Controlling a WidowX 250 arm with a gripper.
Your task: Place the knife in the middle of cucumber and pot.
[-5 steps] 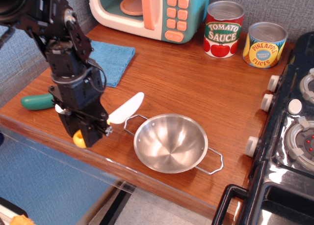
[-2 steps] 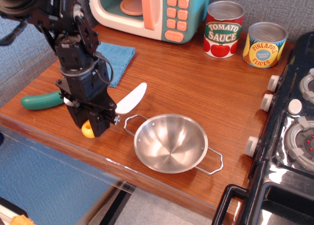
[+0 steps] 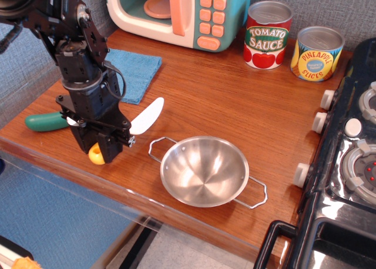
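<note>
In your one view, the gripper [image 3: 104,147] sits low over the front left part of the wooden table [image 3: 235,98], closed on the knife [image 3: 132,128]. You can see the knife's yellow handle poking out below the fingers near the table's front edge, while its white blade sticks out to the upper right, pointing away from the gripper at a slant. Whether the knife touches the wood, you cannot tell from here.

The cucumber [image 3: 44,121] lies on the table just left of the gripper, its right end hidden behind the arm. The pot [image 3: 204,170] stands to the right, its near wire handle close to the gripper and just below the blade tip. So the knife sits between cucumber and pot, nearer the cucumber.
</note>
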